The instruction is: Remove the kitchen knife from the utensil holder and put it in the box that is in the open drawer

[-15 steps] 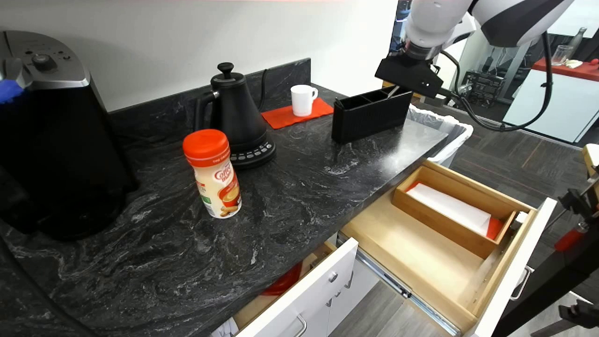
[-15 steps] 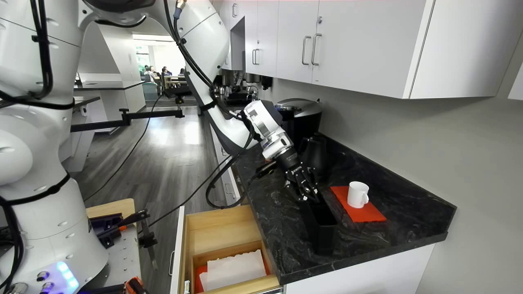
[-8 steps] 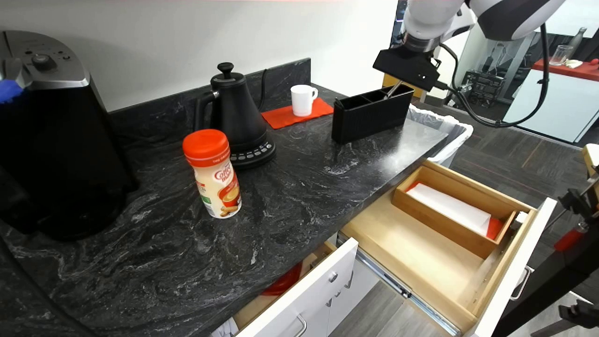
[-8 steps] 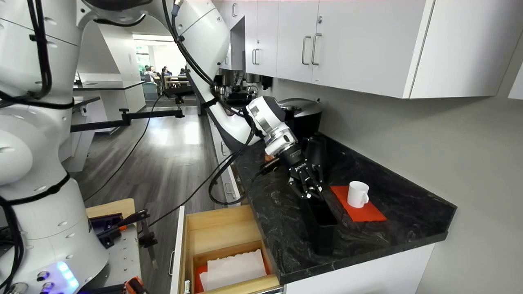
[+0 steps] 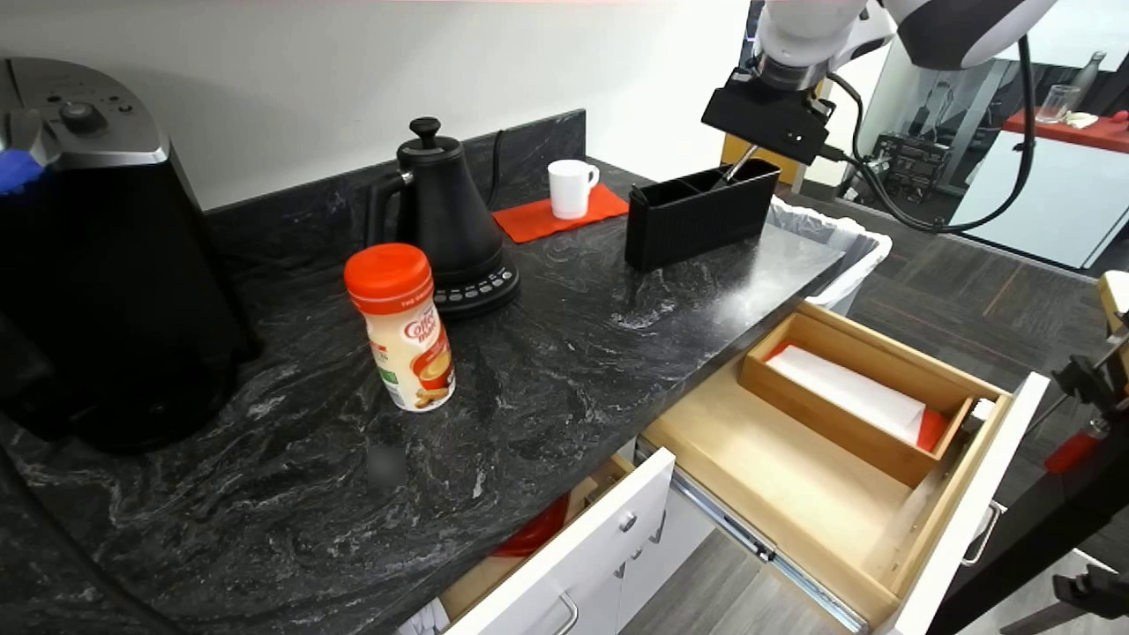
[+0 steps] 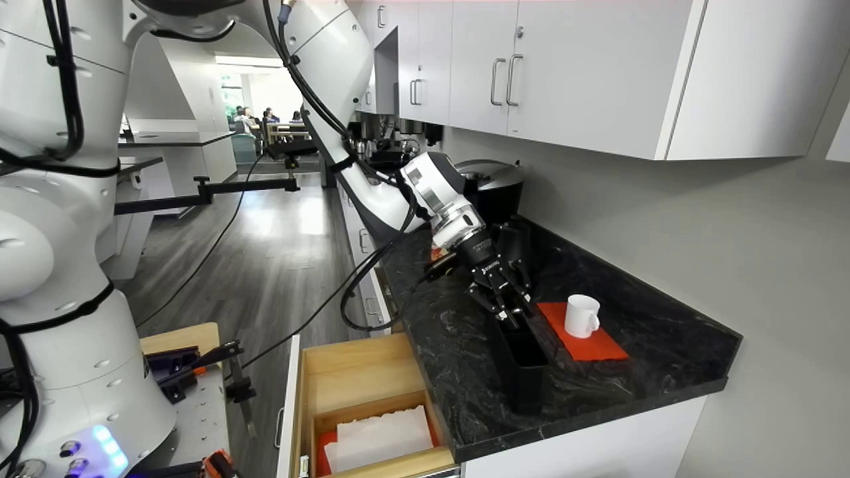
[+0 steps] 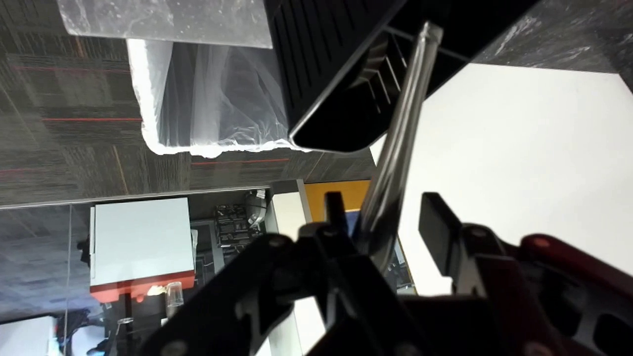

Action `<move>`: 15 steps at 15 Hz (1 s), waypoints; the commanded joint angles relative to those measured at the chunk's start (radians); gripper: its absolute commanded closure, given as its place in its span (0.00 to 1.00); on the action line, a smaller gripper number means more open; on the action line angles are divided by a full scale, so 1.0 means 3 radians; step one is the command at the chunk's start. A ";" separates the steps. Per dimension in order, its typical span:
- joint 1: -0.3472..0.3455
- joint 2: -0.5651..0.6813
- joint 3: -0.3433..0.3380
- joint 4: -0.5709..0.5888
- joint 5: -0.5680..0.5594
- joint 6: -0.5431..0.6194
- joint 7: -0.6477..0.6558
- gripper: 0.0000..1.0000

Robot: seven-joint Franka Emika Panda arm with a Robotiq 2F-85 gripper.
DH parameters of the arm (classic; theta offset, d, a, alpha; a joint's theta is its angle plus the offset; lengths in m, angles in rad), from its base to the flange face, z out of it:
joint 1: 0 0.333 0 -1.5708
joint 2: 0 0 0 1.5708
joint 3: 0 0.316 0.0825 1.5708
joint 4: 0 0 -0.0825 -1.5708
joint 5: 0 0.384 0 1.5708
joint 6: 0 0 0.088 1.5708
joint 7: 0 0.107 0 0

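Note:
The kitchen knife's silver handle (image 7: 400,133) leans out of the black utensil holder (image 7: 321,54); its blade is hidden inside. In an exterior view the handle (image 5: 737,165) rises from the holder (image 5: 701,220) to under my wrist. The holder (image 6: 524,378) also shows in the exterior view behind the arm. My gripper (image 7: 385,217) is open, with the handle between its fingers. The handle is close to one finger; a gap shows to the other. My gripper (image 6: 510,314) is just above the holder. The light-wood box (image 5: 829,428) lies in the open drawer (image 5: 811,485), with white paper and red inside.
A black kettle (image 5: 454,212), a creamer bottle (image 5: 401,331) and a coffee machine (image 5: 97,265) stand on the counter. A white mug (image 6: 582,317) stands on a red napkin (image 6: 597,346) near the holder. A lined bin (image 7: 212,94) is beyond the counter's end.
My gripper has risen slightly and shifted a little in both exterior views. More of the handle shows between holder and wrist, and it leans a little differently. Drawer and box have not moved.

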 commanded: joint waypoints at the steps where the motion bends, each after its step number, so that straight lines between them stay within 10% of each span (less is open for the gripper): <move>1: 0.0007 0.0017 0.0008 0.0013 0.0089 -0.0057 -0.0196 0.26; 5: 0.0010 0.0089 0.0014 0.0034 0.0172 -0.0056 -0.0354 0.01; 15: 0.0143 -0.0032 0.0084 0.0000 0.0616 -0.0110 -0.0765 0.00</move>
